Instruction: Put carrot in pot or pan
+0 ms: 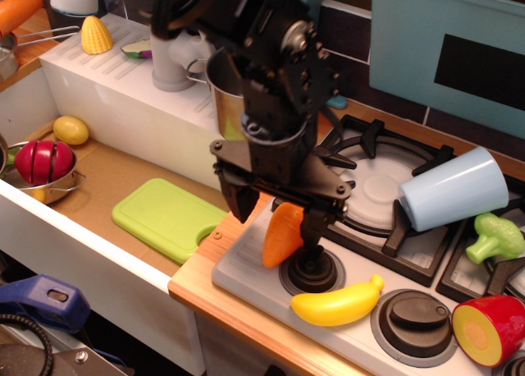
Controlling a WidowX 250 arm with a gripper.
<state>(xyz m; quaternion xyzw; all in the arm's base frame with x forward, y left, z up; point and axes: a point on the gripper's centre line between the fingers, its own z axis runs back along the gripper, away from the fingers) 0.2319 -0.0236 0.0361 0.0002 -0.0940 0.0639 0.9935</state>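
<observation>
Hand (pixel 275 213) spread wide, straddling stubby orange plastic carrot (pixel 281 235) directly beneath; long axis tilted, wide end uppermost between fingers.

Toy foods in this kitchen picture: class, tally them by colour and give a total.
Orange: 2, the carrot and a longer piece.
Yellow: 3, banana, corn, lemon.
Red: 2, sliced fruit, cut half.
Green: 1, broccoli.
Purple: 1, eggplant.
Total: 9.
</observation>
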